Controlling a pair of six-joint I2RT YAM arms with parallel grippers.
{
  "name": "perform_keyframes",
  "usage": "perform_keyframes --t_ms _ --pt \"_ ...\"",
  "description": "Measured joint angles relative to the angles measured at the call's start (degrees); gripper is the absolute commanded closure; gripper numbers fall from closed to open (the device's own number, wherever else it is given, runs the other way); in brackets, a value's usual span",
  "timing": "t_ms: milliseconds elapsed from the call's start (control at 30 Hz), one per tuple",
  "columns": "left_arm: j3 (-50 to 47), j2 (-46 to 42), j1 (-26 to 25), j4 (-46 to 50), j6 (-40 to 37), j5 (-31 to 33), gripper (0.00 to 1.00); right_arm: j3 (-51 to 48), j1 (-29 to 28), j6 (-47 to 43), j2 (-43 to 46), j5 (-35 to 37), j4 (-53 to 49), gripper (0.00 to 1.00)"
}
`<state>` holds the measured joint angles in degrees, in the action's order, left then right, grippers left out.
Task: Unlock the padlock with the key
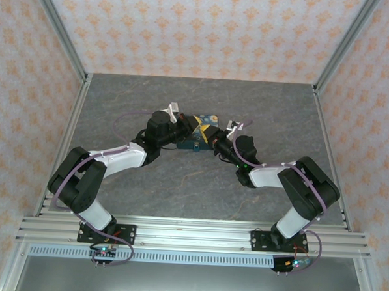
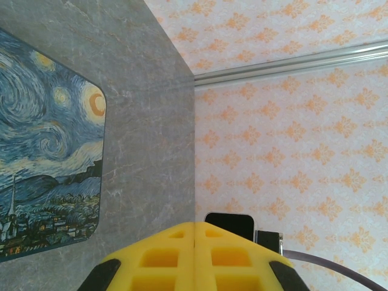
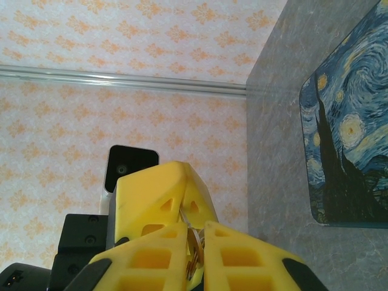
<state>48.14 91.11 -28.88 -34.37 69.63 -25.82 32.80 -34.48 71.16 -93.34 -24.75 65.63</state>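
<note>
Right now both arms are reaching inward over the grey table (image 1: 179, 190) and meeting above its middle, where the left gripper (image 1: 194, 126) and the right gripper (image 1: 208, 137) are pointing their yellow fingertips at each other, touching or very nearly so. They are hovering over a small mat (image 1: 196, 147) printed with a swirling blue night-sky painting, which is lying flat on the table. From the right wrist, the right gripper (image 3: 194, 242) is showing its two yellow fingers (image 3: 151, 260) drawn almost together, and they are pinching a thin brass-coloured piece of metal, apparently the key (image 3: 193, 257), whose edge is peeking out of the narrow slit between them. The yellow fingers of the left gripper (image 3: 159, 195) are sitting just beyond it, tip against tip, with the black wrist camera (image 3: 130, 167) rising behind them. From the left wrist, the left gripper (image 2: 194, 233) is pressing its fingers (image 2: 157, 257) flush, leaving only a seam between them, and I cannot tell whether anything is caught at the tips. The mat (image 2: 48, 151) is lying to the left of those fingers on the table (image 2: 151, 121), and the orange-patterned wall (image 2: 291, 151) is standing behind.
</note>
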Motion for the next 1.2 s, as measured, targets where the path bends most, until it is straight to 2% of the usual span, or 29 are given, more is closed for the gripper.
perform_keyframes --t_ms 133,700,767,900,933,1067,1200 --pt "-0.7 -0.4 0.0 -0.5 0.0 0.7 1.00 -0.2 0.0 0.1 0.0 0.9 0.0 1.00" --pt "-3.3 -2.0 -0.4 -0.6 0.0 1.4 0.98 -1.5 -0.1 0.3 0.1 0.9 0.4 1.00" --pt "-3.2 -2.1 -0.4 -0.3 0.0 1.3 0.82 -1.5 0.0 0.1 0.2 0.7 0.4 1.00" --pt "-3.2 -4.4 0.2 3.7 -0.9 1.4 0.43 -2.3 1.4 -0.9 1.9 1.0 -0.8 1.00" --pt "-3.2 -5.5 0.6 5.0 -1.5 1.5 0.37 -2.6 1.9 -1.2 2.6 1.0 -1.3 1.00" --pt "-3.2 -11.1 2.0 11.1 -4.5 2.4 0.22 -3.3 4.0 -2.4 5.2 0.7 -3.1 1.00" --pt "-1.6 -15.7 2.3 21.1 -10.0 2.9 0.18 -3.3 6.2 -3.7 7.0 -0.6 -5.9 1.00"
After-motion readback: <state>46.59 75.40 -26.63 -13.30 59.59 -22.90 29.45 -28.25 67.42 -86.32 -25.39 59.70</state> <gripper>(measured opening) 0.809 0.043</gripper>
